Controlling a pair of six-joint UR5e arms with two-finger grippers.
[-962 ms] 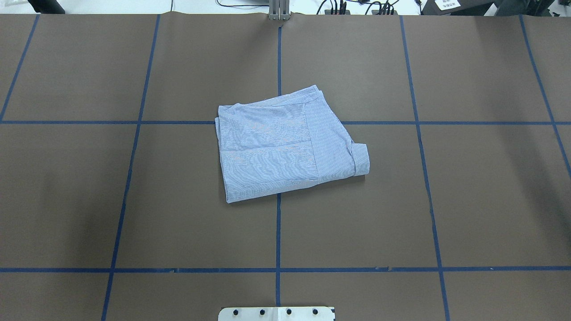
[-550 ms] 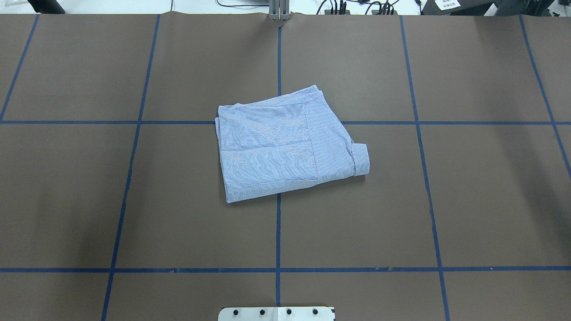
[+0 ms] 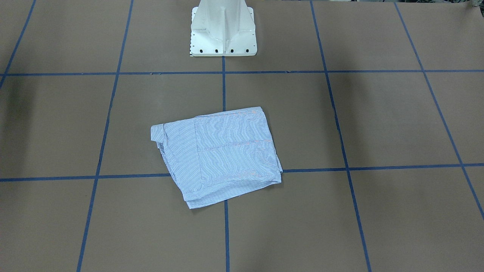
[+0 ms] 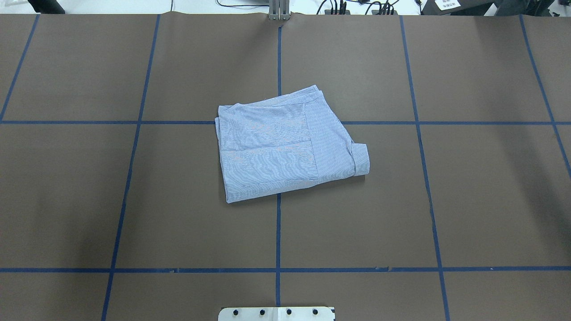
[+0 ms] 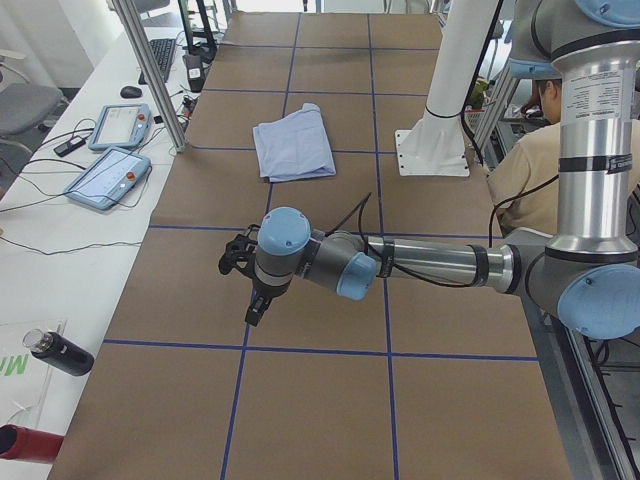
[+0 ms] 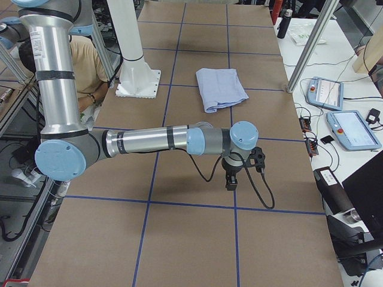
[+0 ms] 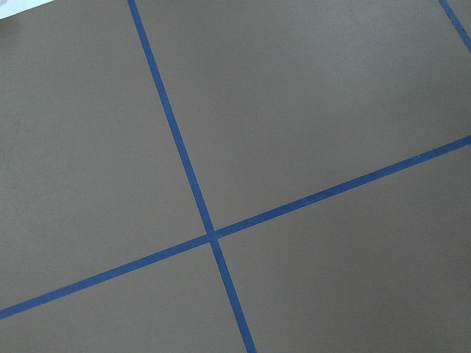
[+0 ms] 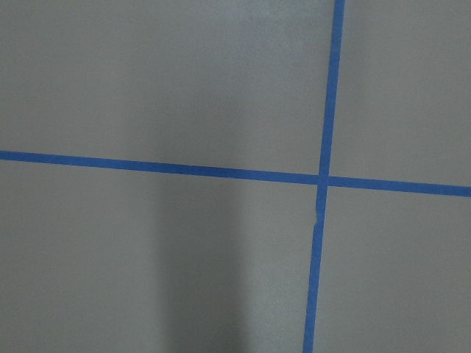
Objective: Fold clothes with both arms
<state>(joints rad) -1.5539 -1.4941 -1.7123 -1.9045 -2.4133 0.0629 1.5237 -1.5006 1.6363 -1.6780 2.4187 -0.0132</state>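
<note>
The clothes, a light blue-and-white striped shirt [image 4: 285, 147], lie folded into a compact rectangle near the table's centre, with a rolled cuff at the right edge. The shirt also shows in the front-facing view [image 3: 223, 151] and both side views [image 5: 293, 145] [image 6: 220, 86]. My left gripper [image 5: 254, 308] hangs over the bare table, well away from the shirt, toward the table's left end. The right gripper [image 6: 231, 182] hangs likewise toward the right end. Both show only in side views, so I cannot tell if they are open or shut. The wrist views show only brown table and blue tape lines.
The white pedestal base [image 3: 223, 30] stands at the robot's edge of the table. Teach pendants [image 5: 105, 175] [image 6: 353, 128] lie on side benches beyond aluminium posts. A person [image 6: 78, 66] sits behind the robot. A dark bottle [image 5: 60, 352] lies on the left bench.
</note>
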